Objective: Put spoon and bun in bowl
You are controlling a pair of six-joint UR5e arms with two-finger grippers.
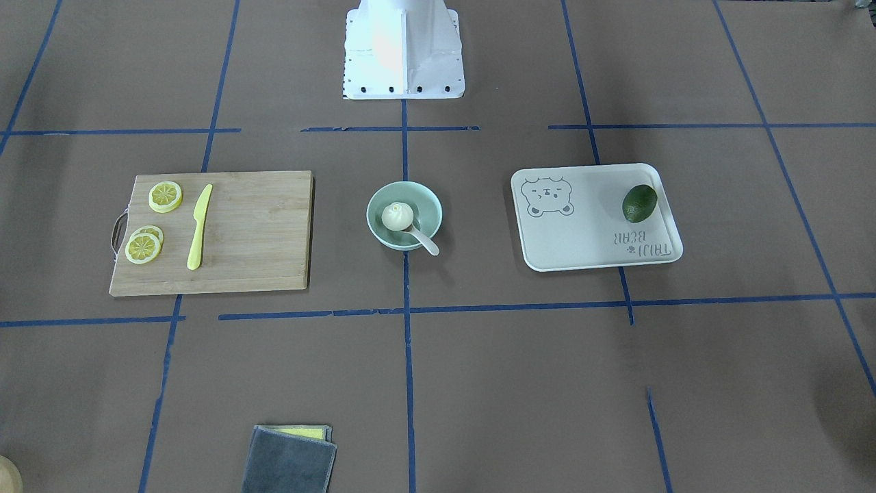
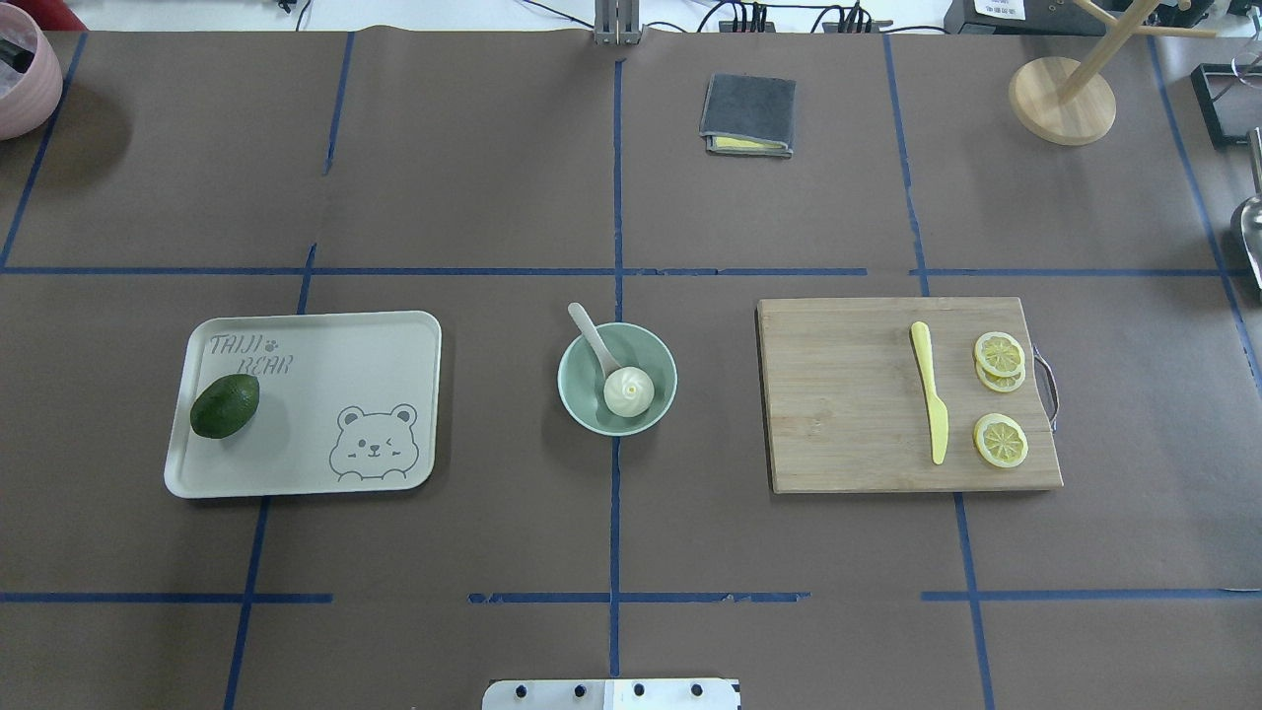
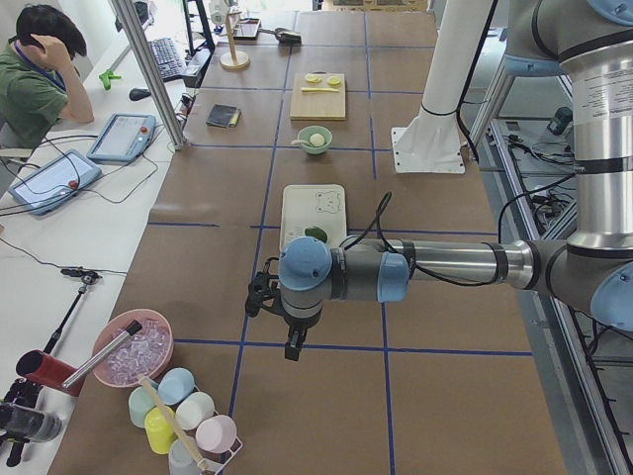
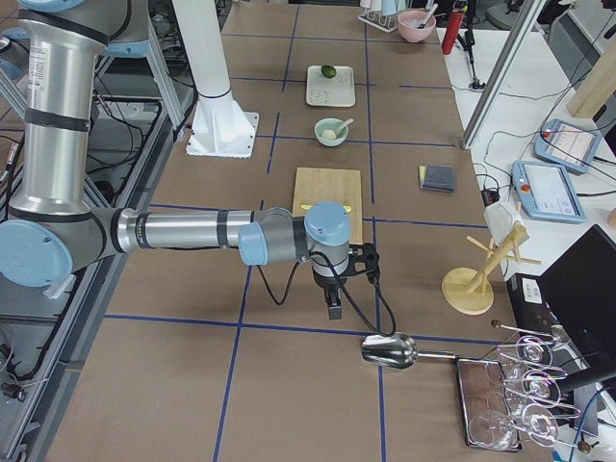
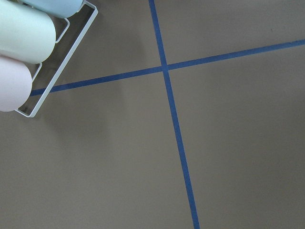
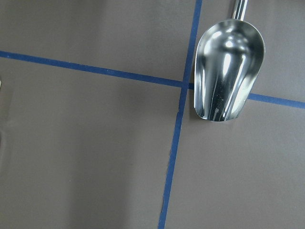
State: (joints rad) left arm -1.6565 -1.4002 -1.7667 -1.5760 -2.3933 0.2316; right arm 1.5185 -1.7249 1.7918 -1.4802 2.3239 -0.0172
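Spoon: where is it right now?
In the overhead view the spoon sits mid-table in the bowl, scoop by the bun, handle over the far rim.

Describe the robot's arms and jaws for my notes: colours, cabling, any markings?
The left arm and right arm look alike: brushed silver tubes, pale blue joint caps, dark grey bands at the joints. A black cable loops off each wrist, above small black jaws. Printed text on the upright links is too small to read.
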